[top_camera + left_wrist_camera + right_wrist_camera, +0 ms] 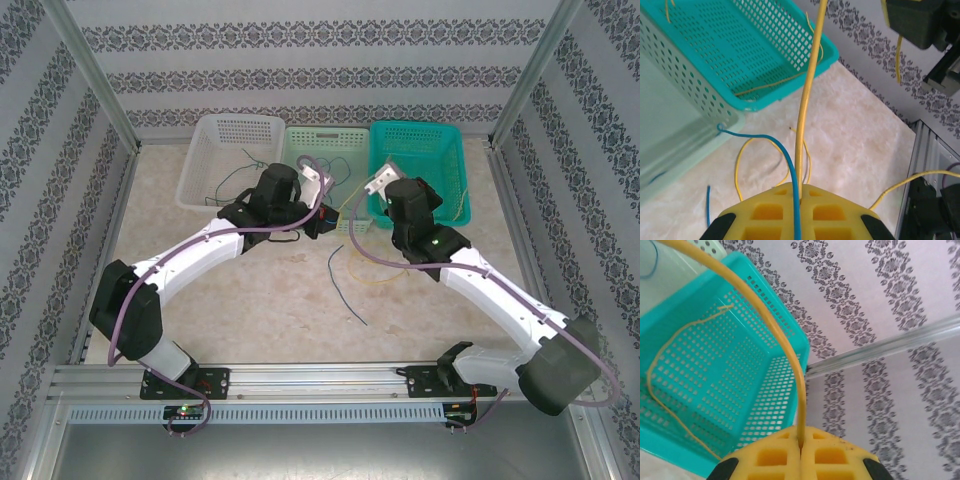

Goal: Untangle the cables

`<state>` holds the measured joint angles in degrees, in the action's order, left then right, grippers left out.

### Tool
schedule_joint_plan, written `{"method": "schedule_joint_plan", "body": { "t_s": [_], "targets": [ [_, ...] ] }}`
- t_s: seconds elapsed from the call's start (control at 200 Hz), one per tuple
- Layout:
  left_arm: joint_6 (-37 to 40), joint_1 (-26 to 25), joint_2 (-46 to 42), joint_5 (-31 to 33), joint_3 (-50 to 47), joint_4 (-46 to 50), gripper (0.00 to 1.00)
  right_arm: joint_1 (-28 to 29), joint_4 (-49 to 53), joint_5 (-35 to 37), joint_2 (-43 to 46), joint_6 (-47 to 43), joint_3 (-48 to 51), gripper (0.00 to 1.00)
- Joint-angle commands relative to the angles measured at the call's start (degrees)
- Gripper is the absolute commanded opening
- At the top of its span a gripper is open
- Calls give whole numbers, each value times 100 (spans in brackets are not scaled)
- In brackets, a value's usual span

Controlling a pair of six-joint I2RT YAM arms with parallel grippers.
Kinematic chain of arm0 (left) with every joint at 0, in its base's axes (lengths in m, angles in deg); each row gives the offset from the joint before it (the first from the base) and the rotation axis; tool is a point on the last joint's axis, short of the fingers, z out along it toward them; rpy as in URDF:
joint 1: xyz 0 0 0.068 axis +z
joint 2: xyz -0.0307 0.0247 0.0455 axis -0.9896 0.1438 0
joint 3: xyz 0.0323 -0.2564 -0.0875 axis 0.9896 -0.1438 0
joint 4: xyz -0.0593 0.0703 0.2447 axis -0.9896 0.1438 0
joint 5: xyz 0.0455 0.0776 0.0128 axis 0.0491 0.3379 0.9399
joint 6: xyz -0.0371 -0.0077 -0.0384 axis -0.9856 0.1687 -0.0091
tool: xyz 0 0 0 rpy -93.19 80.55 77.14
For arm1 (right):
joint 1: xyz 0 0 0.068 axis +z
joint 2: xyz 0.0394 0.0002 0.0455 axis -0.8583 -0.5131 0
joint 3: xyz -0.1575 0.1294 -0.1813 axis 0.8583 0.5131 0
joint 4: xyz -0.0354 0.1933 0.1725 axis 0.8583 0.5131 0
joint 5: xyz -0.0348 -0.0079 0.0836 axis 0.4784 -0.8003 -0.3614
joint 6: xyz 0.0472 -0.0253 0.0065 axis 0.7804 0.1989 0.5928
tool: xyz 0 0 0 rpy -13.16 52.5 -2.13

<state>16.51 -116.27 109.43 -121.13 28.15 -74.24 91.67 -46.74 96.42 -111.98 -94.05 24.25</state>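
Yellow fingertips (785, 192) of the left gripper (799, 194) are pressed together on one strand. It is a straight yellow cable (807, 90) rising steeply out of frame. Across the fingers lies a blue cable (785, 155) that bends away to the corner of the pale green basket (675, 130). The right gripper (801, 439) is likewise clamped tight, on an arching yellow cable (772, 322) that sweeps up and left over the teal basket (767, 405), where a loose yellow cable (660, 390) lies on the perforated floor. From above, a white basket (235, 130) stands left of the other two. Both wrists crowd the baskets' near rims, and a dark cable (337, 288) lies apart on the marbled table (250, 320).
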Motion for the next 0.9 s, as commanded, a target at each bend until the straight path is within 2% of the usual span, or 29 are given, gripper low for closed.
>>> {"method": "schedule_joint_plan", "body": {
  "t_s": [0.0,0.095,0.155,0.22,0.305,0.345,0.41,0.455,0.54,0.555,0.565,0.575,0.585,0.734,0.894],
  "targets": [
    [303,131,19,-234,235,403,0,97,-782,207,294,-1049,181,0],
    [313,158,22,-234,269,451,0,170,-802,105,432,-976,264,0],
    [313,164,44,-214,295,472,0,104,-265,-145,524,-235,36,0],
    [309,164,73,-235,322,474,0,-27,321,-734,671,660,-191,0],
    [287,166,47,-232,306,430,0,-205,477,-1348,856,1368,-220,0],
    [282,162,22,-232,288,416,3,-289,549,-1483,891,1609,-235,0],
    [278,163,-21,-184,249,401,12,-492,910,-1696,848,2167,-359,0],
    [271,163,-68,-116,217,382,23,-595,1204,-1828,792,2448,-443,0],
    [254,167,-177,121,126,336,65,-621,1490,-1804,719,2719,-411,0],
    [252,164,-204,173,107,337,75,-625,1530,-1810,722,2788,-403,0],
    [251,160,-220,186,97,324,90,-632,1562,-1804,718,2838,-390,0],
    [262,161,-237,235,83,321,97,-634,1584,-1803,728,2884,-379,0],
    [261,164,-261,274,78,313,100,-639,1609,-1807,726,2944,-371,0],
    [369,167,-568,896,-127,286,100,-694,1738,-2087,960,3664,-114,0],
    [558,167,-829,1231,-290,245,100,-705,1986,-2588,1084,4257,255,0]
  ]
}}
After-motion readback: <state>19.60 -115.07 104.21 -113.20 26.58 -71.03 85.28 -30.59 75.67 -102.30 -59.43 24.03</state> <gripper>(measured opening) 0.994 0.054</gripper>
